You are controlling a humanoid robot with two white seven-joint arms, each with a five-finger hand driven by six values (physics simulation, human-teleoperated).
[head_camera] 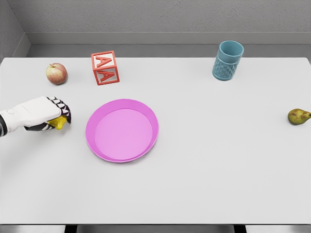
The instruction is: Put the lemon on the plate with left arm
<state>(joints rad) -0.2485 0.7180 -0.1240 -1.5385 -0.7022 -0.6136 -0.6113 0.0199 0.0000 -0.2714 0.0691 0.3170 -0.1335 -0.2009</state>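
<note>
A yellow lemon (60, 122) lies on the white table at the left, mostly hidden under my left hand (57, 115). The hand's fingers are curled over the lemon, with only its lower yellow edge showing beneath them. The left arm comes in from the picture's left edge. A round pink plate (122, 130) sits on the table just right of the hand, a short gap away. The right arm does not show.
A red apple (56, 73) and a red letter block (105, 68) stand behind the hand and plate. A teal cup (227, 60) is at the back right, and a greenish pear (298, 116) lies near the right edge.
</note>
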